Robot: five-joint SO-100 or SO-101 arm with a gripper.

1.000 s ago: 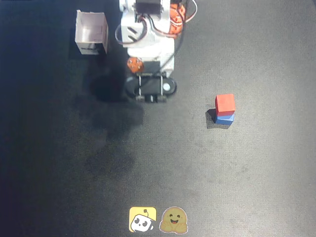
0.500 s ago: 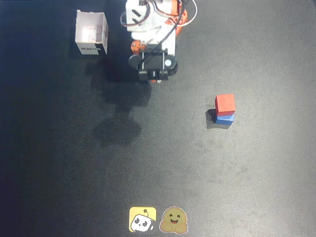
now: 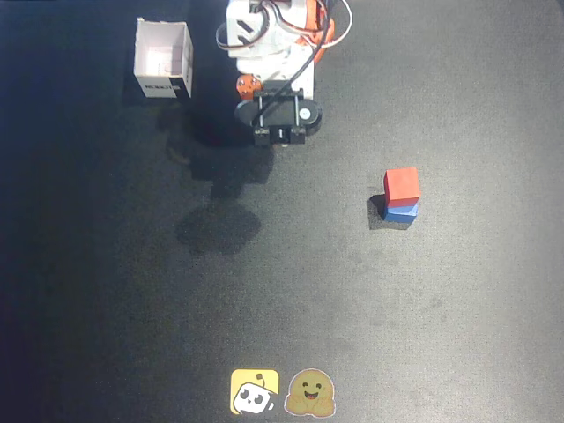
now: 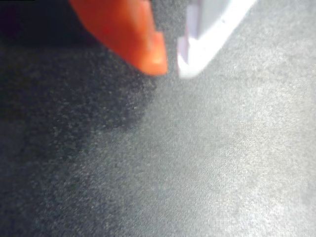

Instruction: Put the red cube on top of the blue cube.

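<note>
Overhead view: the red cube sits squarely on top of the blue cube, the pair standing on the dark worktop well apart from the gripper, to its right and lower in frame. The gripper is empty and hangs close to the arm's base. Wrist view: the orange finger and white finger show a narrow gap at their tips, nothing between them; nearly closed. A white open box stands to the gripper's left.
</note>
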